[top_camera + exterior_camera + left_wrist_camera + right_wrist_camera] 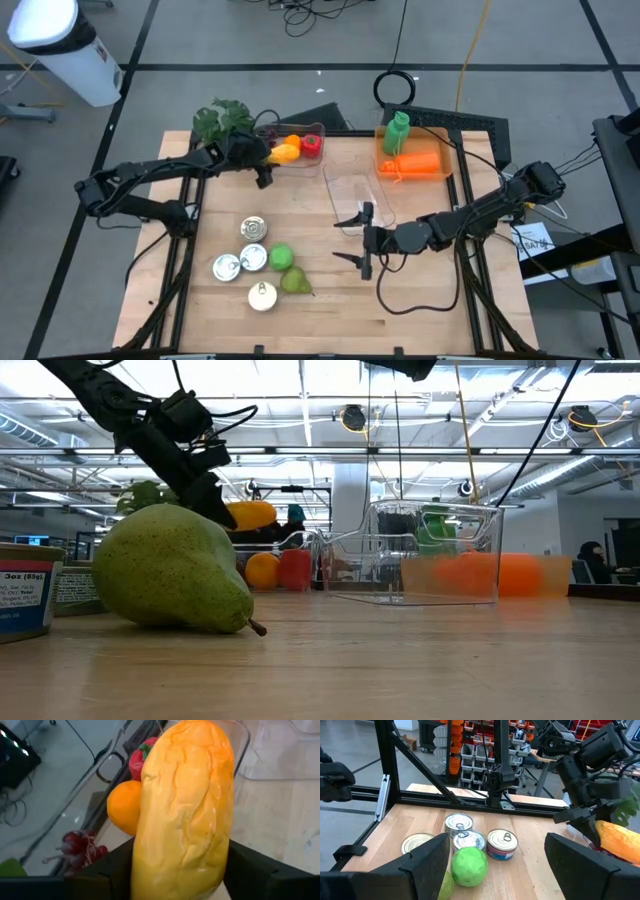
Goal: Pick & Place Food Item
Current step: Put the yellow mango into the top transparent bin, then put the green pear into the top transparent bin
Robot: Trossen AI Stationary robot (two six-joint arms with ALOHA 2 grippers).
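Left claw (272, 160) releasing yellow mango (284, 153), right claw (360, 240) apart and idle; smooth rounded skin could squirt free mid-release.

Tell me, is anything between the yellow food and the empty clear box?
Nothing visible blocks it. The left tool is releasing the yellow food lifted over the fruit bin, and the empty clear box sits beside it across bare table.

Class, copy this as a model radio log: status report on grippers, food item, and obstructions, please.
Left gripper releasing yellow mango, lifted above the fruit bin. Right gripper open, idle beside clear container. Nothing blocking.
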